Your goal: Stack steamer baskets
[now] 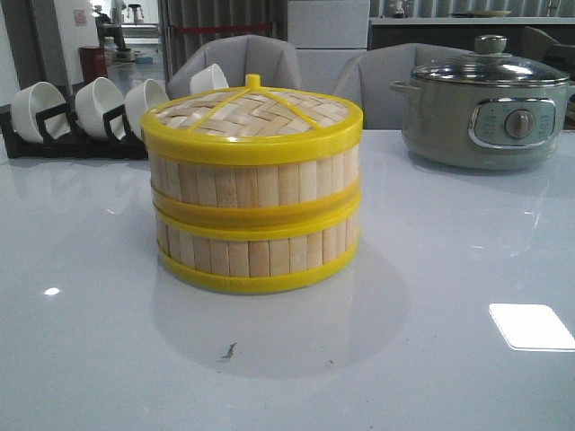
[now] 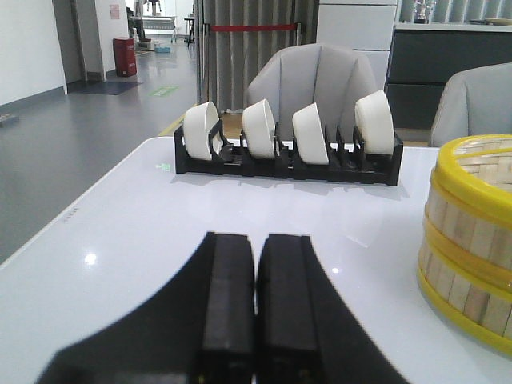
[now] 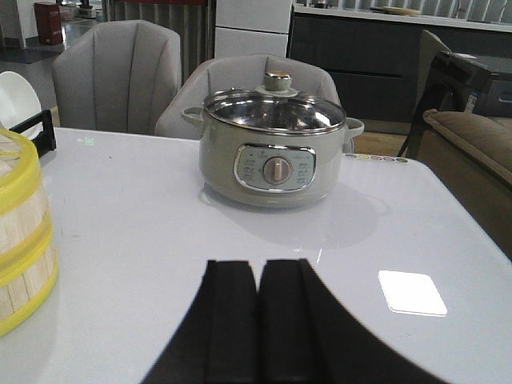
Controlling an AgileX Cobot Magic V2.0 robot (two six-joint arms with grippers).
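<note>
Two steamer baskets (image 1: 256, 220) with pale bamboo slats and yellow rims stand stacked one on the other in the middle of the white table. A woven bamboo lid (image 1: 252, 112) with a yellow rim and knob lies on top. The stack also shows in the left wrist view (image 2: 472, 240) and in the right wrist view (image 3: 22, 240). My left gripper (image 2: 256, 240) is shut and empty, well above the table to the left of the stack. My right gripper (image 3: 258, 266) is shut and empty, well above the table to the right of the stack. Neither gripper shows in the front view.
A grey-green electric pot (image 1: 485, 112) with a glass lid stands at the back right, also in the right wrist view (image 3: 274, 148). A black rack of white bowls (image 1: 81, 117) stands at the back left, also in the left wrist view (image 2: 288, 140). Grey chairs stand behind the table.
</note>
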